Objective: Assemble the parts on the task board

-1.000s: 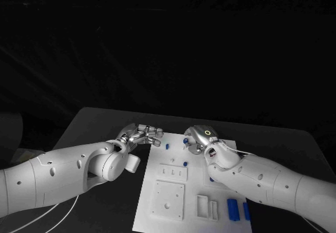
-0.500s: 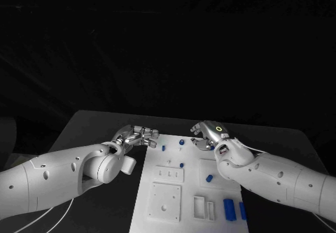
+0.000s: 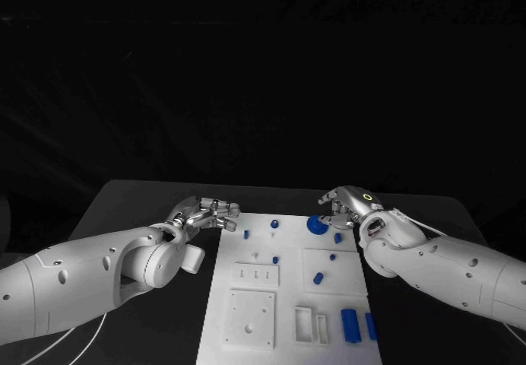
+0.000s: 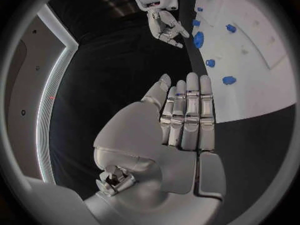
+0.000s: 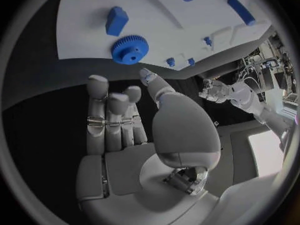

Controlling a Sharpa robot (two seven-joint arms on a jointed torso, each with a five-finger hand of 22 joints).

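The white task board [image 3: 255, 293] lies in the middle of the black table. A blue gear [image 3: 317, 225] [image 5: 130, 49] lies flat at the board's far right corner. My right hand [image 3: 351, 207] [image 5: 125, 127] hovers just right of the gear, fingers partly curled and holding nothing, a small gap between them and it. My left hand [image 3: 204, 212] [image 4: 182, 120] is off the board's far left corner, fingers side by side and empty. Small blue pegs [image 3: 274, 224] stand near the far end, and a blue block [image 3: 318, 278] [image 5: 116, 20] sits mid-board.
Two long blue pieces [image 3: 350, 325] lie side by side at the board's near right. White recessed plates [image 3: 250, 319] take up its near left. Black table [image 3: 143, 201] lies on both sides of the board. The left wrist view also catches the right hand [image 4: 165, 25].
The right hand has drawn away to the right, the left staying about where it was. The blue gear, hidden before, now lies uncovered. The picture has also shifted.
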